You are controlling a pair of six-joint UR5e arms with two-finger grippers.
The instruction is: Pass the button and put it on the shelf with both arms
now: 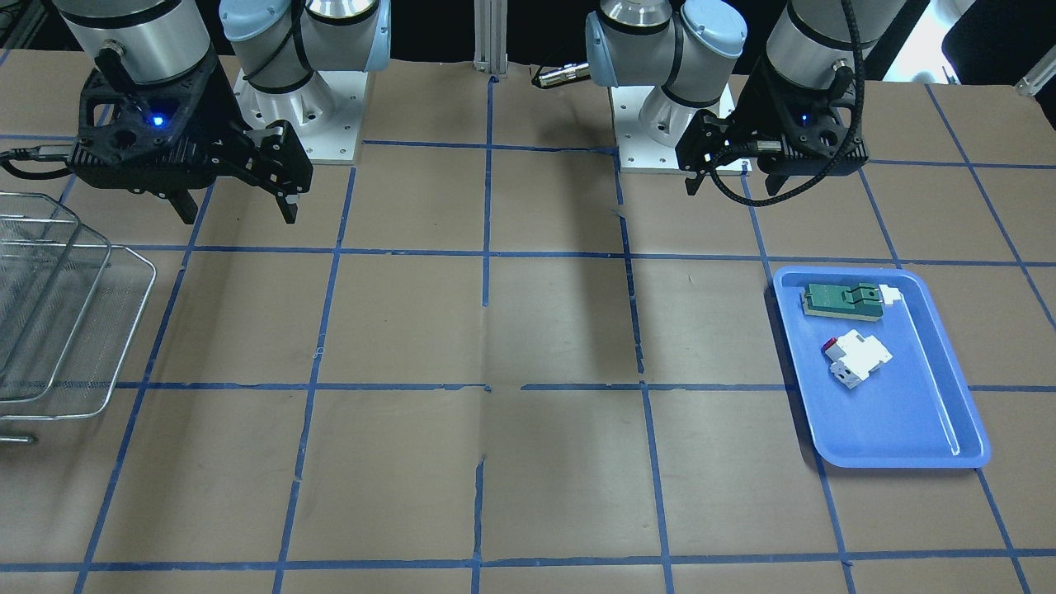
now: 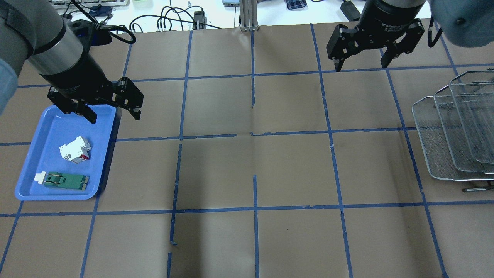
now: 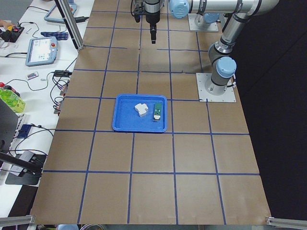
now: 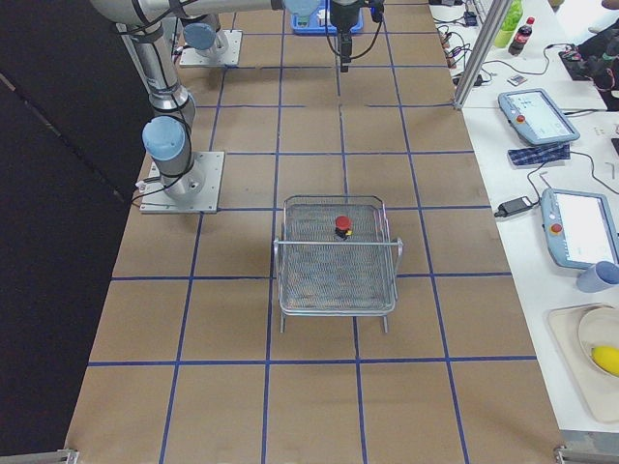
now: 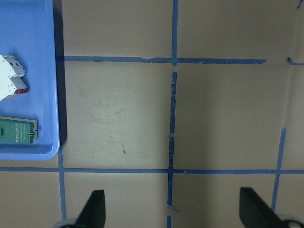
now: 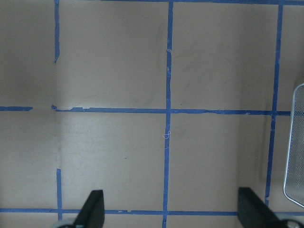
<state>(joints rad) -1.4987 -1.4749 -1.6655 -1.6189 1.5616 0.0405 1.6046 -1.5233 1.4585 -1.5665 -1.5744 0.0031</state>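
The button [image 4: 342, 226], with its red cap up, sits on the mesh of the shelf [image 4: 337, 261]; it shows only in the exterior right view. The shelf stands at the table's right end [image 2: 444, 154], at the left edge of the front-facing view [image 1: 91, 396]. My right gripper [image 2: 361, 65] is open and empty, hanging above the table well clear of the shelf [image 6: 297, 142]. My left gripper [image 2: 114, 117] is open and empty above the bare table beside the blue tray [image 2: 23, 185].
The blue tray [image 1: 965, 412] holds a white block with a red tab [image 2: 74, 148] and a flat green board [image 2: 65, 180]. Brown paper with blue tape lines covers the table. Operator desks with tablets and cables lie beyond the far edge.
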